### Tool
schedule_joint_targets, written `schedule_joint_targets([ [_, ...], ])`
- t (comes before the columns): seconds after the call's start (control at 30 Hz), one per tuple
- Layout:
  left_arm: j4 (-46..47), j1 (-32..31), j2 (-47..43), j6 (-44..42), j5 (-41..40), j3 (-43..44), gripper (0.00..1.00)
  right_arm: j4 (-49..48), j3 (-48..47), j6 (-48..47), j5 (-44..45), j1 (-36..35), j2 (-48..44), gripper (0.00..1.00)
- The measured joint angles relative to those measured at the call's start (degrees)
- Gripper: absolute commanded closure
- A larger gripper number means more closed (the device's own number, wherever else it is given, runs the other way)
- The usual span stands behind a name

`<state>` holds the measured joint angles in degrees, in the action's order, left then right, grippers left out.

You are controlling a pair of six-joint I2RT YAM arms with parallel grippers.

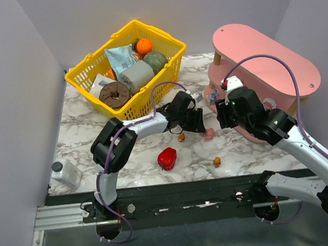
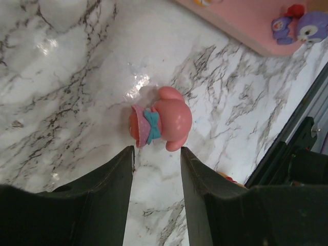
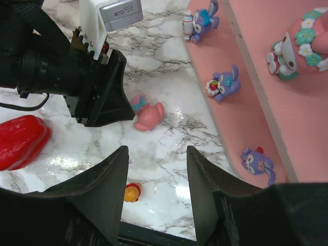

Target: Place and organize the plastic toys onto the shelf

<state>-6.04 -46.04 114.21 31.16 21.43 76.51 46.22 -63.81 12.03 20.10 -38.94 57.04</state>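
The yellow basket point(image 1: 93, 95) stood at 11 o'clock on the marble bench point(image 1: 82, 128). It held a brown round thing with a hole point(image 1: 114, 94), a grey roll point(image 1: 136, 76), a light-blue packet point(image 1: 121, 57), a green ball point(image 1: 156, 61) and an orange fruit point(image 1: 143, 45). The pink shelf point(image 1: 270, 68) stood at 2 o'clock. Three purple-blue toys point(image 3: 223, 84) were spread along its lowest board.

The pink toy point(image 2: 159, 123) lay on its side on the bench, at about 8 o'clock from the foot of the shelf. In the left wrist view its long axis ran from 9 to 3 o'clock. The round pink head with two ears pointed to 3 o'clock and a lilac frill pointed to 9 o'clock. A turquoise bow sat in the middle, and the plastic was smooth and glossy.

The left jaws were open, with their tips just at the 6 o'clock side of this toy, and they gripped nothing. The right jaws were also open and empty, above the bench beside the shelf.

Two orange-brown toys point(image 1: 181, 137) lay on the bench, one at 9 o'clock and one at 6 o'clock from the pink toy. A red pepper point(image 1: 167, 158) lay at 8 o'clock from it.
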Motion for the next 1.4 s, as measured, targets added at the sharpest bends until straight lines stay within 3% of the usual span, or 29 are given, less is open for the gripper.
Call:
schedule_joint_targets([
  [0.57,3.8,0.0,2.3,2.3,-2.3,0.0,0.63,1.3,2.3,0.0,0.4,0.0,-0.6,0.43],
  [0.8,5.9,0.0,3.8,3.4,-2.1,0.8,0.8,1.6,3.0,0.0,0.5,0.0,-0.6,0.43],
  [0.93,6.9,0.0,4.0,3.7,-2.0,1.0,1.0,1.6,3.0,0.0,0.9,0.0,-0.6,0.43],
  [1.4,3.3,0.3,2.9,2.4,0.5,1.6,1.0,1.6,2.2,-1.3,-1.3,0.0,-0.4,0.43],
])
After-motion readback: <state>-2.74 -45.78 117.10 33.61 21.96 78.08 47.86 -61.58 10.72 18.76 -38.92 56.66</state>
